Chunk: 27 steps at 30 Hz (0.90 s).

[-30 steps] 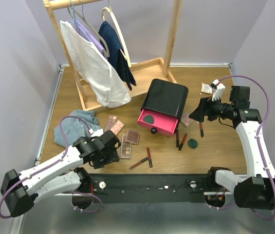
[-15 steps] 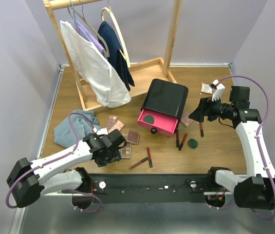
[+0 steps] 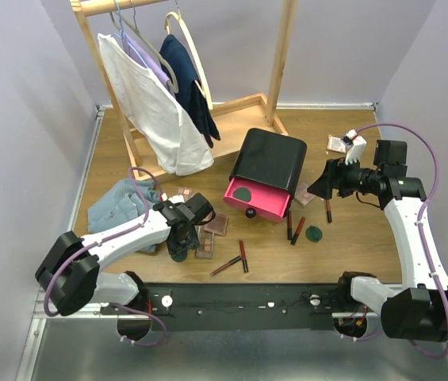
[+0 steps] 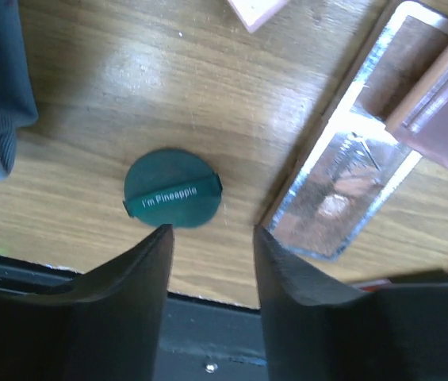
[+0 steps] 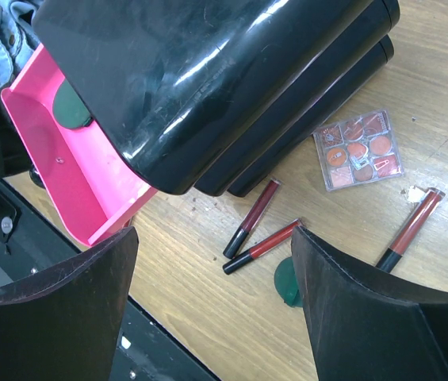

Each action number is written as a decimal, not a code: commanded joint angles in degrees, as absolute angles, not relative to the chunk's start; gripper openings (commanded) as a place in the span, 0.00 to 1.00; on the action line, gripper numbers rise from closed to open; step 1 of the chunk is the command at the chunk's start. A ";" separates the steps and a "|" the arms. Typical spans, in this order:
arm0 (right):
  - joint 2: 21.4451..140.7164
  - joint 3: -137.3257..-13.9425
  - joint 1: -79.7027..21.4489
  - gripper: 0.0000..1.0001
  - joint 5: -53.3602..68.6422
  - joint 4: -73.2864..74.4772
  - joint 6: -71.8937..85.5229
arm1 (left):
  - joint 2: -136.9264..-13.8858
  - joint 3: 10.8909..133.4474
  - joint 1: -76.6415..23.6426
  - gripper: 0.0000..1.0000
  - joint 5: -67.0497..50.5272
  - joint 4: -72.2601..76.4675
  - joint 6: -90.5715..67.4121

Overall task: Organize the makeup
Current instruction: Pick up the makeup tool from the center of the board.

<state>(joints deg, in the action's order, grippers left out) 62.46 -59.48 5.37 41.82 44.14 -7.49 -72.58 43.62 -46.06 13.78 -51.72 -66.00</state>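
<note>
In the left wrist view a round dark green compact (image 4: 173, 189) lies on the wood just beyond my left fingertip. My left gripper (image 4: 212, 232) hangs over it, open, with bare wood between the jaws. A shiny palette (image 4: 342, 198) lies to its right. From above, the left gripper (image 3: 181, 248) is beside the palettes (image 3: 215, 224). My right gripper (image 5: 214, 232) is open and empty above two lip tubes (image 5: 251, 216) and a half-hidden green compact (image 5: 287, 282). A third tube (image 5: 410, 226) and a square blush case (image 5: 358, 149) lie nearby. The right gripper (image 3: 324, 184) hovers right of the box.
A black box (image 3: 269, 161) has its pink drawer (image 3: 267, 204) pulled out with a green compact (image 3: 242, 192) inside. A light blue cloth (image 3: 120, 202) lies at the left. A wooden clothes rack (image 3: 247, 107) with hung garments stands at the back. Loose tubes (image 3: 243, 255) lie near the front edge.
My left arm has swung right and forward, toward the palettes, and its jaws have narrowed. The right arm has not moved.
</note>
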 commanded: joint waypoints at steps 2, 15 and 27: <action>61.00 -58.45 5.71 0.86 42.63 43.68 -6.94 | -76.02 43.42 -45.35 0.45 16.17 -50.45 -62.67; 61.08 -59.06 5.71 0.86 43.77 44.03 -6.68 | -80.59 37.97 -45.44 0.32 12.48 -44.12 -61.53; 60.03 -60.64 5.71 0.86 44.65 45.35 -6.94 | -68.15 40.69 -47.10 0.00 15.73 -48.86 -62.13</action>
